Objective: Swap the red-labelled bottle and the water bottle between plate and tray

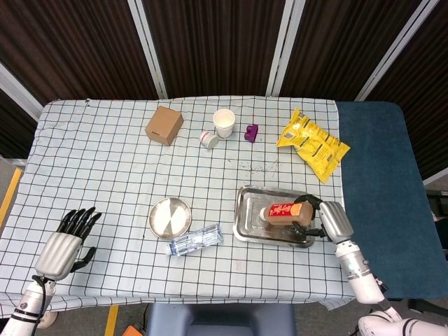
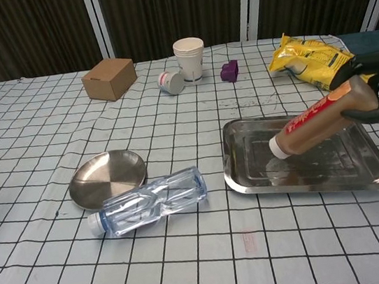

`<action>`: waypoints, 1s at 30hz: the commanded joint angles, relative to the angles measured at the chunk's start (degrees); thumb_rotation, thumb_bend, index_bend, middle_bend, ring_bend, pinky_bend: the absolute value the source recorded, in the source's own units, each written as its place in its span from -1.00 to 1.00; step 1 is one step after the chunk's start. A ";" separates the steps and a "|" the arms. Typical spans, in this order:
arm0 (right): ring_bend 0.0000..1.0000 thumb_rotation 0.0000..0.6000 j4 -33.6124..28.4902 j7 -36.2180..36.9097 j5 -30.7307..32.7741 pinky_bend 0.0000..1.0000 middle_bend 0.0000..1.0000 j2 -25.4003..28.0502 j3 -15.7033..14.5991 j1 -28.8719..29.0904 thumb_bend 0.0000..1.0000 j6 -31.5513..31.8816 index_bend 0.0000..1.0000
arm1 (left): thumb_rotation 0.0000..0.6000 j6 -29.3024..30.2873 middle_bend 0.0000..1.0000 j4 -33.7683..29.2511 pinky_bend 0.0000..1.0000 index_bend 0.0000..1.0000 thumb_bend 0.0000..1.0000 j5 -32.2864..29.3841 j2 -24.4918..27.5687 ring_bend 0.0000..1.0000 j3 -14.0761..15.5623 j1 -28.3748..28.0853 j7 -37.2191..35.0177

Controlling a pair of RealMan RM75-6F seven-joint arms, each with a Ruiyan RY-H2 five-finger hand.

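The red-labelled bottle (image 1: 285, 211) (image 2: 317, 122) of brown liquid is tilted over the steel tray (image 1: 250, 222) (image 2: 307, 175), white cap pointing down-left. My right hand (image 1: 323, 218) (image 2: 378, 87) grips its base end at the tray's right side. The clear water bottle (image 1: 195, 240) (image 2: 149, 203) lies on its side on the cloth, just in front of the round steel plate (image 1: 170, 217) (image 2: 107, 177), which holds nothing. My left hand (image 1: 67, 241) rests open near the table's front left corner, far from both bottles.
At the back stand a cardboard box (image 1: 164, 125) (image 2: 108, 78), a paper cup (image 1: 224, 122) (image 2: 190, 58), a small tipped container (image 1: 208, 140) (image 2: 170, 82), a purple block (image 1: 251, 132) (image 2: 230, 71) and a yellow snack bag (image 1: 312, 143) (image 2: 311, 59). A blue surface (image 1: 378, 189) adjoins on the right.
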 commanded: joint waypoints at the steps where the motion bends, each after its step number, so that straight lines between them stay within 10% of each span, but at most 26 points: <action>1: 0.28 1.00 4.45 3.25 -2.40 0.56 0.55 -2.10 -1.33 0.46 -0.04 -2.79 0.60 | 1.00 -0.14 -0.97 -0.02 -0.85 -1.00 -0.12 -0.11 -0.01 -1.00 0.07 0.01 0.14; 8: -0.70 1.00 4.83 1.07 -2.76 -0.24 -0.53 0.30 -2.56 0.59 -0.14 -6.79 -0.94 | 1.00 0.39 -0.97 -0.34 -0.85 -1.00 -0.12 0.31 0.08 -1.00 0.22 0.19 0.30; 20: -1.00 1.00 -1.46 -7.65 1.91 -0.61 -0.95 5.14 -0.95 0.20 -0.50 -11.58 -1.00 | 1.00 0.32 -0.97 -0.23 -0.85 -1.00 -0.12 0.43 0.14 -1.00 0.28 0.06 -0.19; 30: -1.00 1.00 -16.50 -23.76 -6.93 -0.76 -1.00 17.94 -5.03 -12.80 -0.53 12.27 -1.00 | 1.00 -2.66 -0.97 -4.32 -0.82 -1.00 -0.19 6.72 -0.37 -1.00 2.61 -3.31 -3.21</action>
